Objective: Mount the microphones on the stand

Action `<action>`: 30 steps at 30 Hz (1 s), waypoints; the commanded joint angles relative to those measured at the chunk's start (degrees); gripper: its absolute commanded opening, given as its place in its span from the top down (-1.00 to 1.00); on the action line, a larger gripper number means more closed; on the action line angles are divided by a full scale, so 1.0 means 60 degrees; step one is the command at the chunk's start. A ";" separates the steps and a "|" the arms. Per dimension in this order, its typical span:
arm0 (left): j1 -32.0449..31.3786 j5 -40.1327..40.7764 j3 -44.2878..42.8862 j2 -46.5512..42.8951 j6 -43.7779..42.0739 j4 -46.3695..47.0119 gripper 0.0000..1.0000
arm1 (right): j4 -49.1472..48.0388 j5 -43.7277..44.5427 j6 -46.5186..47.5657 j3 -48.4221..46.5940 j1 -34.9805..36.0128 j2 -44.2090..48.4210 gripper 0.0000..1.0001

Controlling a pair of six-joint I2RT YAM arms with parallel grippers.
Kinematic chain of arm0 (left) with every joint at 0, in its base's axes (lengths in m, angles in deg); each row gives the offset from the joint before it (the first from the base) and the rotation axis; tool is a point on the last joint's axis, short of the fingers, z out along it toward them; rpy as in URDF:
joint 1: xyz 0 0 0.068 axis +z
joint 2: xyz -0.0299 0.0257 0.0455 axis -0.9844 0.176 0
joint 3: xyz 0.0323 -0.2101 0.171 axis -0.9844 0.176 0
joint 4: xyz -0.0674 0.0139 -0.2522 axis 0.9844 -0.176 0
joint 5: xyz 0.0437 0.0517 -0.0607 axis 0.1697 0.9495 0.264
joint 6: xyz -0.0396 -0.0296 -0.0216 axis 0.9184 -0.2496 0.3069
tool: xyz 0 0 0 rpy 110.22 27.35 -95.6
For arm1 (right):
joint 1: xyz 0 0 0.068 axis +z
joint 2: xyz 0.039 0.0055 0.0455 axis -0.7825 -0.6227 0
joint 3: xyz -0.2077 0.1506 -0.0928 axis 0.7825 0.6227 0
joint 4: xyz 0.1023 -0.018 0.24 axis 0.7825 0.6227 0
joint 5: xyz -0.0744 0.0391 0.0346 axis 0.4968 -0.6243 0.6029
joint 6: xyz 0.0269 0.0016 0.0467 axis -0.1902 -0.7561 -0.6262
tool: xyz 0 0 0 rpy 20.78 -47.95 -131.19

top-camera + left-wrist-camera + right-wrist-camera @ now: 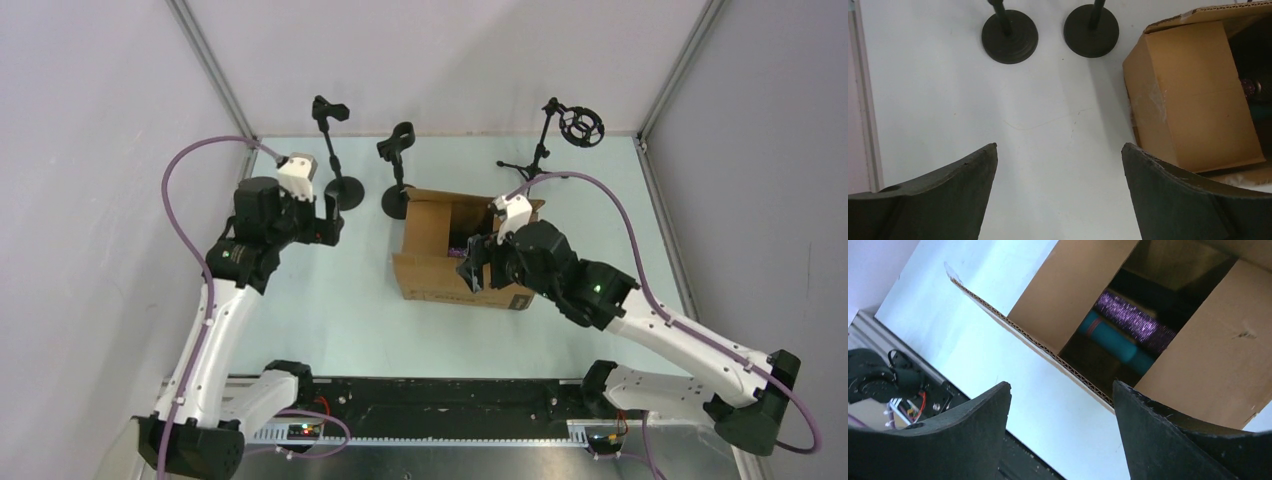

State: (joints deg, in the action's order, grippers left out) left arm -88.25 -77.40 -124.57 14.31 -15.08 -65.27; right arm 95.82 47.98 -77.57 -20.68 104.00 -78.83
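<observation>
Right wrist view pretty much tells the story: the right claw [1060,390] is spread wide with nothing in it, hanging just outside the open side of the brown cardboard box [1058,295]. The purple glitter microphone [1133,320] and the plain light blue microphone [1113,342] lie side by side inside, touching or close to it. Both sit ahead of the claw and off to the upper right, past the corrugated edge, with their long axes running upper left to lower right across the gap. I can't really make out a black one in the shadows. The left claw [1059,147] is also wide open and empty, over bare table near two black round-base stands [1009,36], with the box off to its right. So I'd say the right arm is clearly nearer and would need to reach in and line up across a barrel.
</observation>
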 commanded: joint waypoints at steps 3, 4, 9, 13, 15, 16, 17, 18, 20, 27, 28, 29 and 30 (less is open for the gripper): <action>-0.0592 0.0127 -0.0791 0.0616 0.0322 0.0142 -0.96 | 0.0497 0.0161 -0.1237 0.0757 0.0876 0.0307 -0.57; -0.0730 0.0128 -0.0867 0.0736 0.0325 0.0140 -0.96 | 0.0470 0.0210 -0.1337 0.1039 0.0940 0.0313 -0.58; -0.1327 0.0116 -0.1504 0.1116 0.0326 0.0163 -0.96 | 0.0126 0.0341 -0.2105 0.2043 0.1020 0.0280 -0.60; -0.2347 0.0454 -0.2063 0.1556 0.0317 0.0196 -0.97 | -0.0170 0.0642 -0.2824 0.2877 0.1012 0.0231 -0.62; -0.2810 0.0669 -0.2276 0.2037 0.0320 0.0244 -0.97 | -0.0264 0.0957 -0.3194 0.3168 0.0968 0.0164 -0.63; -0.2948 0.0809 -0.2327 0.2168 0.0316 0.0286 -0.97 | -0.0275 0.1254 -0.3473 0.3234 0.0918 0.0128 -0.65; -0.3216 0.0864 -0.2384 0.2460 0.0315 0.0424 -0.97 | -0.0276 0.1379 -0.3612 0.3369 0.0881 0.0121 -0.65; -0.3341 0.0939 -0.2409 0.2621 0.0502 0.0508 -0.97 | -0.0266 0.1642 -0.3904 0.3423 0.0812 0.0168 -0.65; -0.3707 0.1424 -0.2431 0.3088 0.0565 0.0792 -0.96 | -0.0197 0.2069 -0.4338 0.3573 0.0733 0.0417 -0.66; -0.4960 0.2689 -0.2855 0.4769 0.0589 0.1686 -0.96 | 0.0327 0.2916 -0.5417 0.4338 0.1186 0.1923 -0.56; -0.5107 0.2756 -0.3010 0.5036 0.0599 0.1733 -0.96 | 0.0259 0.2950 -0.5397 0.4425 0.1344 0.1971 -0.57; -0.5180 0.2822 -0.3067 0.5147 0.0576 0.1749 -0.96 | 0.0177 0.3005 -0.5229 0.4434 0.1730 0.1985 -0.62; -0.5290 0.2859 -0.3191 0.5325 0.0563 0.1771 -0.96 | 0.0090 0.3060 -0.5142 0.4368 0.1931 0.1959 -0.65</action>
State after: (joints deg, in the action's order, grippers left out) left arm -117.60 -64.33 -139.32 44.19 -12.63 -58.53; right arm 82.38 59.26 -103.76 1.83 111.82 -66.66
